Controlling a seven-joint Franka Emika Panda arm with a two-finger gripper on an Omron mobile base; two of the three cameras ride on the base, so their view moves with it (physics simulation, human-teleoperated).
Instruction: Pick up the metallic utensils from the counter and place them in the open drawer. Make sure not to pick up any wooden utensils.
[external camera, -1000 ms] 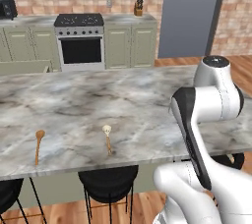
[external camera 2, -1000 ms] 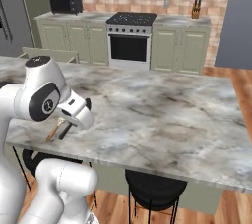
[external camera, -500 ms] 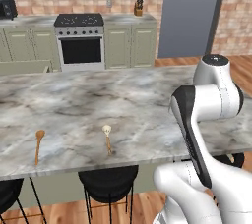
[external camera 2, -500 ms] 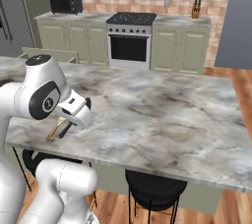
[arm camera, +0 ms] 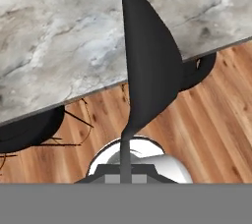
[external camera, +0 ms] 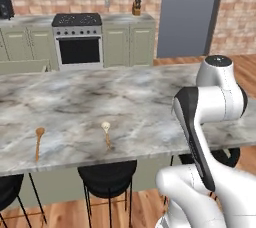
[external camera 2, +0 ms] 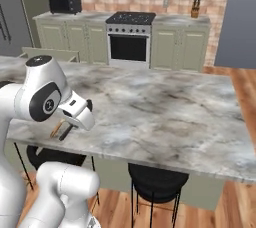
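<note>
My gripper (arm camera: 126,171) is shut on the dark grey spoon (arm camera: 146,66), whose bowl stands up large in the hand view. Behind it lie the counter (arm camera: 59,36) edge and the wooden floor. From the right base, the gripper (external camera 2: 66,131) hangs low at the counter's (external camera 2: 165,107) near left edge under the white hand. A tan-brown handle (external camera 2: 55,129) peeks out beside it; I cannot tell which utensil it is. On the near side of the counter (external camera: 125,97) lie the orange-brown wooden spoon (external camera: 38,142) and the pale-headed spoon (external camera: 106,132). The open drawer (external camera: 25,65) shows beyond the counter's far left.
Black stools (external camera: 106,174) stand under the counter's near edge. The stove (external camera: 78,39) and the cabinets line the back wall, with a knife block (external camera: 136,7) on that far counter. My own arm (external camera: 210,102) blocks the right side of the left base view.
</note>
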